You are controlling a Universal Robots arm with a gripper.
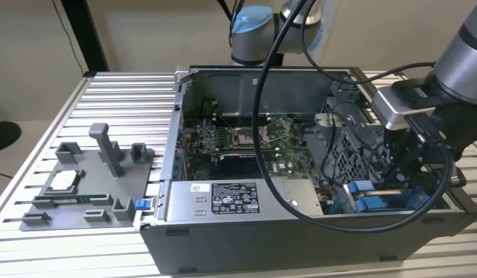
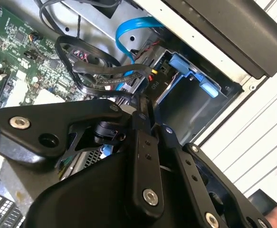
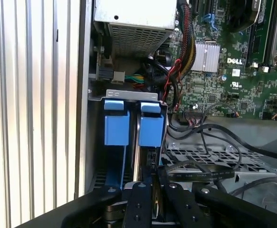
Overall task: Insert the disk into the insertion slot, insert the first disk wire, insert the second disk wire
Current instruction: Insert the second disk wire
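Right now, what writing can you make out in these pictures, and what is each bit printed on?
White rectangular printed label on the silver metal power supply box: several lines of text, too small to read.
Green circuit board: a white maker's logo, left unquoted; the tiny component codes are too small to read.
Black plastic cable connector: a short white marking, too blurred to quote.

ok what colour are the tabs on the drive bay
Bright blue tabs on the insertion slot, clearest in the first wrist view.
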